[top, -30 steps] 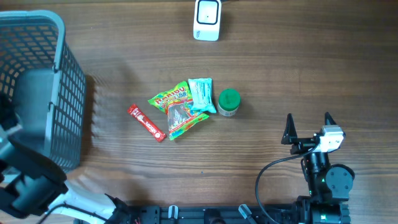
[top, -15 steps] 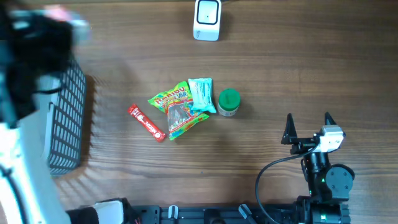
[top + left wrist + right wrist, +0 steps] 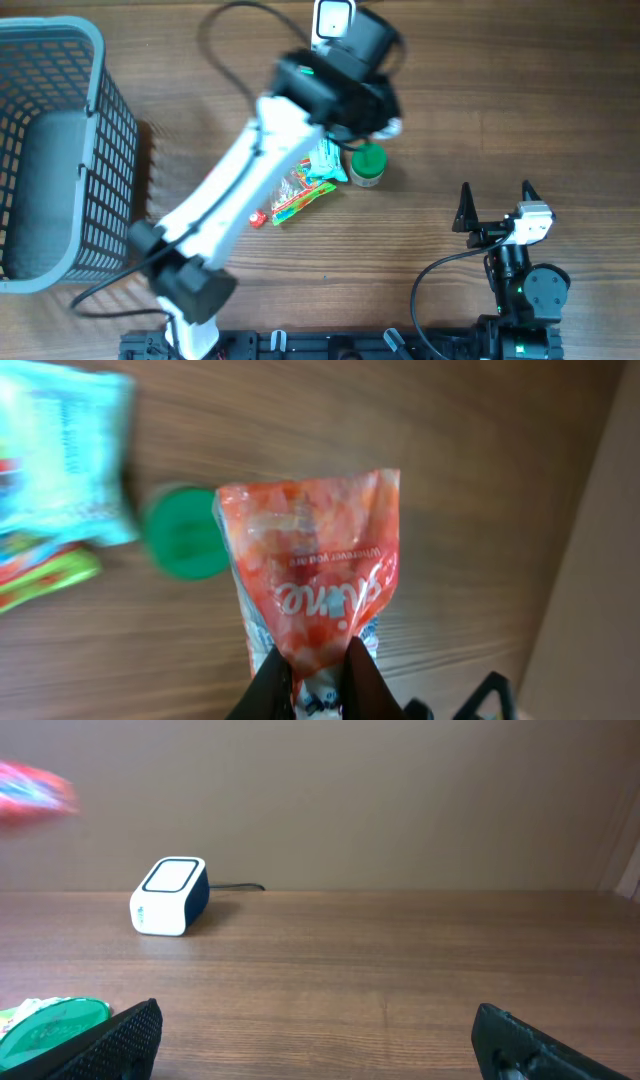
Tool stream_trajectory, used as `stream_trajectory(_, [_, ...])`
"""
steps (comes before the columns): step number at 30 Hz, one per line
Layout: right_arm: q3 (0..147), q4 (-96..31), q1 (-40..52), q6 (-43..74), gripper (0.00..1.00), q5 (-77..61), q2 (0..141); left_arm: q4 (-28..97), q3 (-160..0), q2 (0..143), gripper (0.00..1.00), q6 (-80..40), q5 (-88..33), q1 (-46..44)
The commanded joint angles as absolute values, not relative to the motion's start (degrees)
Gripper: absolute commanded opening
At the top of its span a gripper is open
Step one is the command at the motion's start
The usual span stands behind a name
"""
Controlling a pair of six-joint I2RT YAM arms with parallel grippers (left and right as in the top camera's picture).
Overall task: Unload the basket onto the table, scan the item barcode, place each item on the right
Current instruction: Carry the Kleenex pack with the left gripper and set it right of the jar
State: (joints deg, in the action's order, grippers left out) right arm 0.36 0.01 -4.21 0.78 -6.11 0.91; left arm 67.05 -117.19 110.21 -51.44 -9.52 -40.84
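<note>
Biggest thing out there, the grey basket (image 3: pixel 60 150), sits well off to the left of the scanner (image 3: pixel 333 15) and is where the red snack packet came from. The left arm (image 3: pixel 250 170) stretches diagonally over the table (image 3: pixel 560 100), its wrist right in front of the scanner and hiding part of it from overhead. The right gripper (image 3: pixel 495 205) waits well back from the scanner on the right, jaws wide, nothing in them. A heap of loose packets (image 3: pixel 300 190) lies a little nearer the robot than the scanner, with the green-lidded jar (image 3: pixel 368 165) just beside it.

Now the action: the left gripper (image 3: pixel 315 665) is pinched tight on one end of the red snack packet (image 3: pixel 315 560), which hangs in the air just short of the scanner, near the jar. No barcode visible from here.

The danger? That is a thin edge grip on a limp bag. It could flop or crease and hide the code from the scanner window, or slip out and drop onto the jar. The bulky wrist might also nudge the scanner.
</note>
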Motion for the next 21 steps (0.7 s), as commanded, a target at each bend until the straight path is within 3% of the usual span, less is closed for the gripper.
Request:
stream_trajectory(1, [0.3, 0.3, -4.0, 0.1, 1.0, -5.3, 0.8, 62.3, -116.9, 116.4, 0.08, -46.7, -8.1, -45.7])
stream_trajectory(7, [0.3, 0.3, -4.0, 0.1, 1.0, -5.3, 0.8, 60.0, -116.9, 127.3, 0.08, -46.7, -7.4, -48.7])
stream_trajectory(15, [0.3, 0.3, -4.0, 0.1, 1.0, -5.3, 0.8, 59.3, -116.9, 131.3, 0.42, -46.7, -7.4, -49.1])
stream_trajectory(21, [0.3, 0.3, -4.0, 0.1, 1.0, -5.3, 0.8, 56.2, -117.6, 129.4, 0.44, -46.6, -7.4, -48.1])
